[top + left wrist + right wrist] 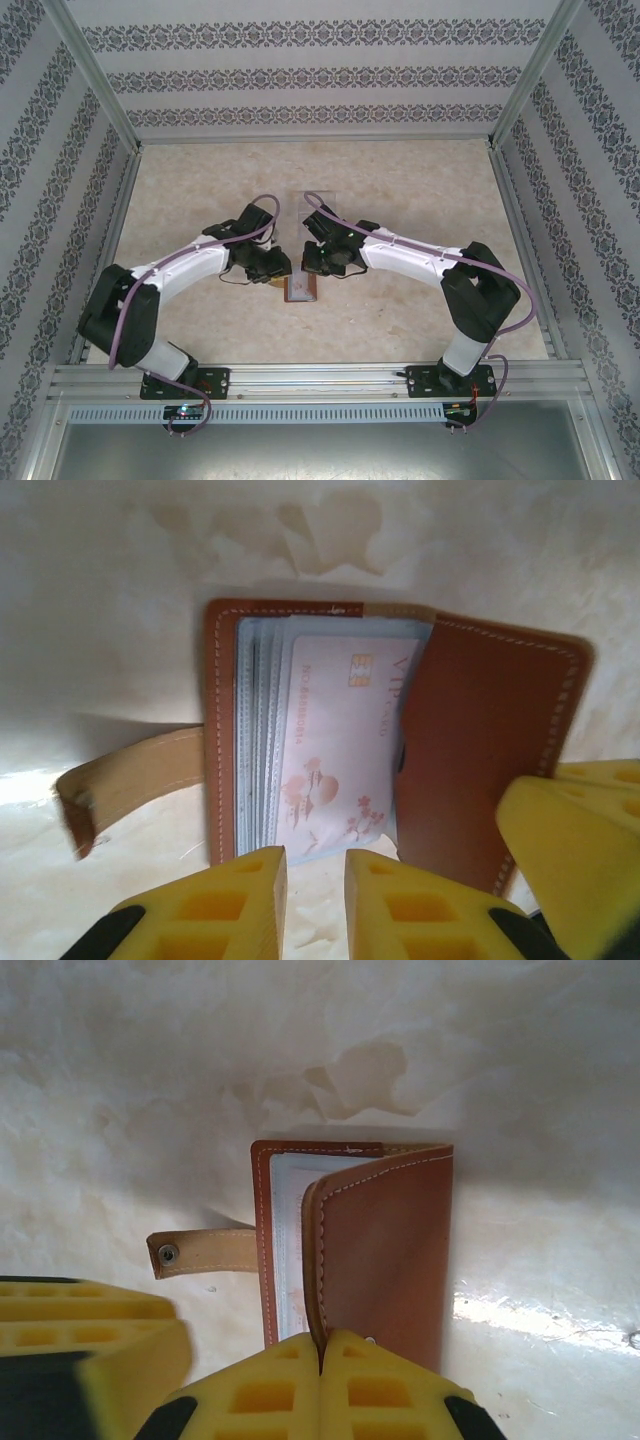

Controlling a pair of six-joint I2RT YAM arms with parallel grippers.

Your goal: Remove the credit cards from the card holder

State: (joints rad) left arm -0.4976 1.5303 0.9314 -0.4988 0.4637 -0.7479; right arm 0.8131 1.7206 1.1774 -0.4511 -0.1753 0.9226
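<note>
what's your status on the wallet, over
Right gripper jaws shut on wallet cover, cover lifted. Left gripper jaws ajar at pink card's near edge, no grip. Cards not yet out. Nothing in the way.

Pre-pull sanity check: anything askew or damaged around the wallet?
Nothing damaged or spilled. The wallet is only half open, its cover pinched by the right end effector. The top card looks slightly crooked in its sleeve, and the strap flops out sideways.
</note>
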